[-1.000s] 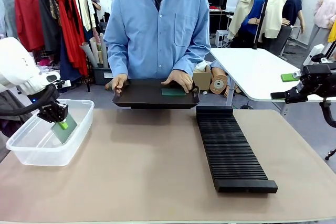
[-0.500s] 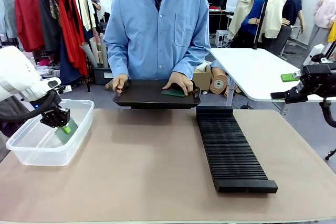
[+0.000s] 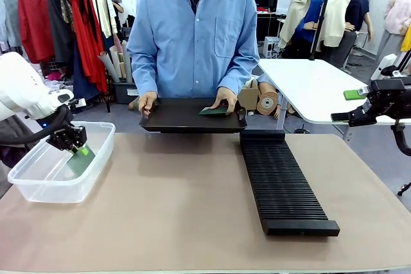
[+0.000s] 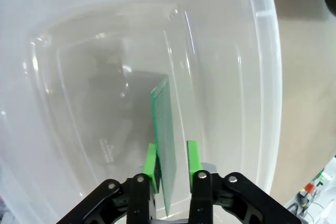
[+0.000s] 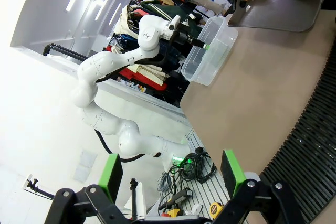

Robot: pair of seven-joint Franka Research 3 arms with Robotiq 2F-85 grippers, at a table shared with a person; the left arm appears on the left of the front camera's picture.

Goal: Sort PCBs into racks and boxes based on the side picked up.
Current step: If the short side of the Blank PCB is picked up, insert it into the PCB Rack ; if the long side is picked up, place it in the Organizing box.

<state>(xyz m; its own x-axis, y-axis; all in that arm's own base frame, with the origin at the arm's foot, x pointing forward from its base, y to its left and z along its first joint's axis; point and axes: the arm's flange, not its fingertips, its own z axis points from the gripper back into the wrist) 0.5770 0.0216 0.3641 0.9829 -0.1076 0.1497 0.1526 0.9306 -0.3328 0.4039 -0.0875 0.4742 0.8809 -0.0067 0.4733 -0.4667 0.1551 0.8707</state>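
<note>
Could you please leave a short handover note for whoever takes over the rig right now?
Left gripper: inside the clear tub, jaws parted wider than the PCB standing between them.
Right gripper: open, empty, raised at the table's right side.
A second PCB lies on the black tray the person holds at the far edge, a hand on it.
Rack: no boards in it.
Done: one board in the tub. Left: withdraw the left arm, sort the tray's board.

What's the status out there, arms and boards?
Left gripper inside clear tub, jaws slightly apart around green board. Right gripper open, empty, far right. Nothing in the way; person holds tray with another board.
</note>
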